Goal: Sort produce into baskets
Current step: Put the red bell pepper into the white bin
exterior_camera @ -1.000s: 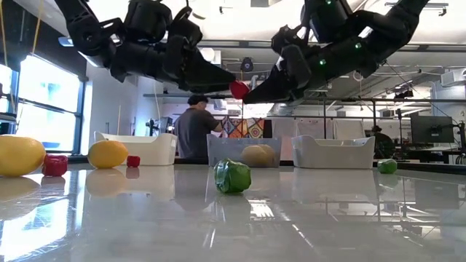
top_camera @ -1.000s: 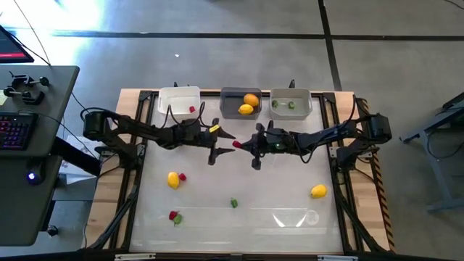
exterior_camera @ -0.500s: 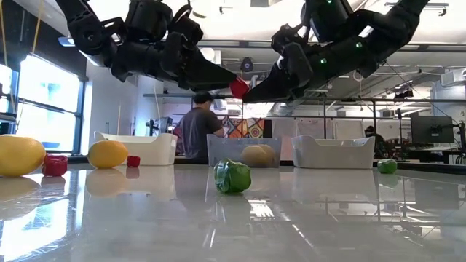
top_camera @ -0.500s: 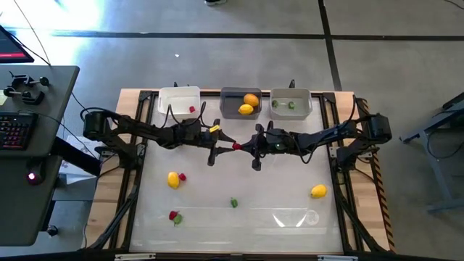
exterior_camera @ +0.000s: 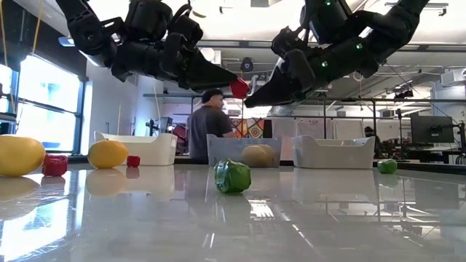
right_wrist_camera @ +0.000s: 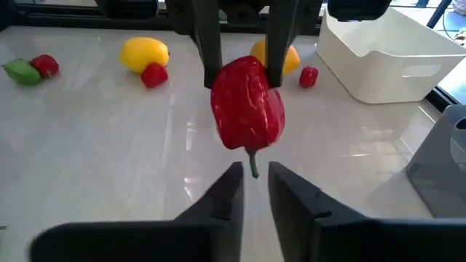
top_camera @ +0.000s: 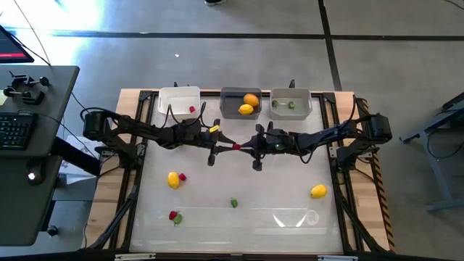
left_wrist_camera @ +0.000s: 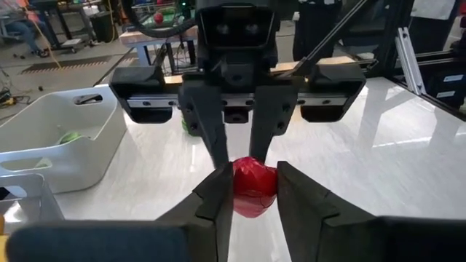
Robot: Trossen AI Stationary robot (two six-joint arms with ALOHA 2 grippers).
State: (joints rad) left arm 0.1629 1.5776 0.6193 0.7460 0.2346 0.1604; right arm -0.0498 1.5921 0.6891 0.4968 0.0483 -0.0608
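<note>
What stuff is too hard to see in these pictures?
- High view: the red pepper is only a tiny speck between the arms.
- Low view: the white basket hides its contents behind its wall.
- Left wrist view: the left claw covers the pepper's sides.

Low view: yellow fruit (exterior_camera: 14, 155) cut off by left edge. Person (exterior_camera: 209, 125) behind the desk, lower body hidden by dark grey basket (exterior_camera: 244, 151). Left wrist view: red pepper (left_wrist_camera: 253, 188) partly covered by tool fingers (left_wrist_camera: 212, 200). High view: green bits in light grey basket (top_camera: 291, 104) too small to identify.
</note>
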